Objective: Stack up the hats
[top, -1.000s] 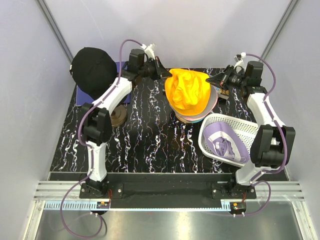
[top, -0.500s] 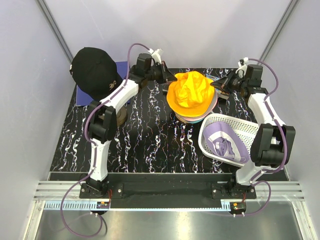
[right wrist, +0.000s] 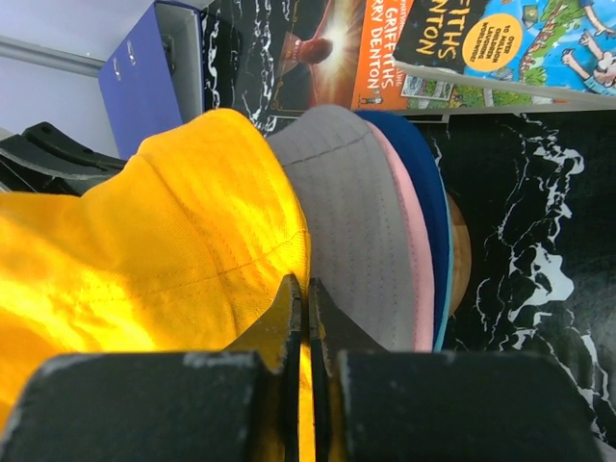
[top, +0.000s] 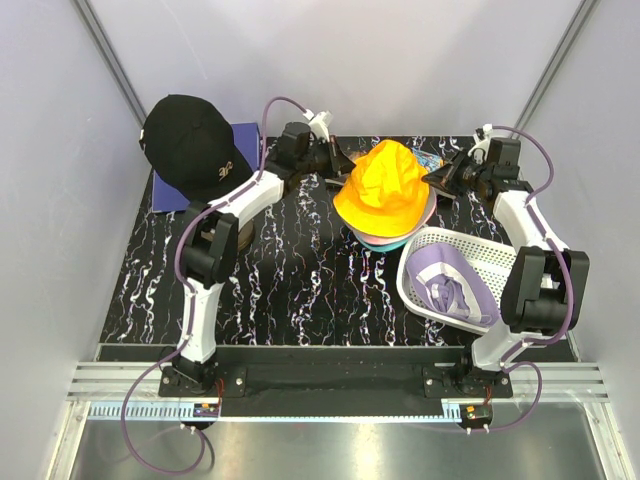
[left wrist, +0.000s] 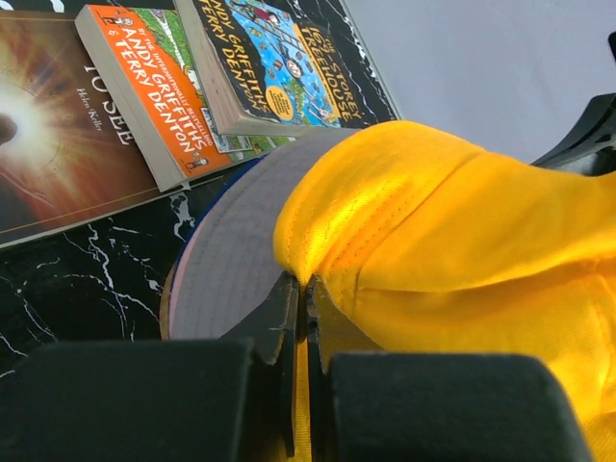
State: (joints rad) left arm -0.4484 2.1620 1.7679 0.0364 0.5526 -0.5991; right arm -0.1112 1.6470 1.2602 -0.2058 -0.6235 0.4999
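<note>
An orange bucket hat point(top: 385, 190) sits domed on top of a stack of hats whose grey, pink and blue brims point(top: 388, 238) show under it. My left gripper point(top: 345, 165) is shut on its left brim edge; the left wrist view shows the jaws point(left wrist: 300, 284) pinching orange fabric point(left wrist: 462, 241) above the grey brim point(left wrist: 231, 260). My right gripper point(top: 437, 178) is shut on the opposite brim edge point(right wrist: 308, 289), with the grey point(right wrist: 356, 231), pink point(right wrist: 409, 241) and blue point(right wrist: 423, 192) brims beside it. A black cap point(top: 190, 145) stands at the far left. A lavender hat point(top: 450, 285) lies in the basket.
The white perforated basket point(top: 440, 240) sits right of the stack, close to my right arm. Books point(left wrist: 144, 87) lie flat behind the stack. A blue binder point(top: 245, 140) stands beside the black cap. A wooden base point(right wrist: 460, 255) shows under the stack.
The orange hat went from crumpled to a smooth dome and settled lower on the stack. Both grippers stayed shut on its brim; the left one moved right.
</note>
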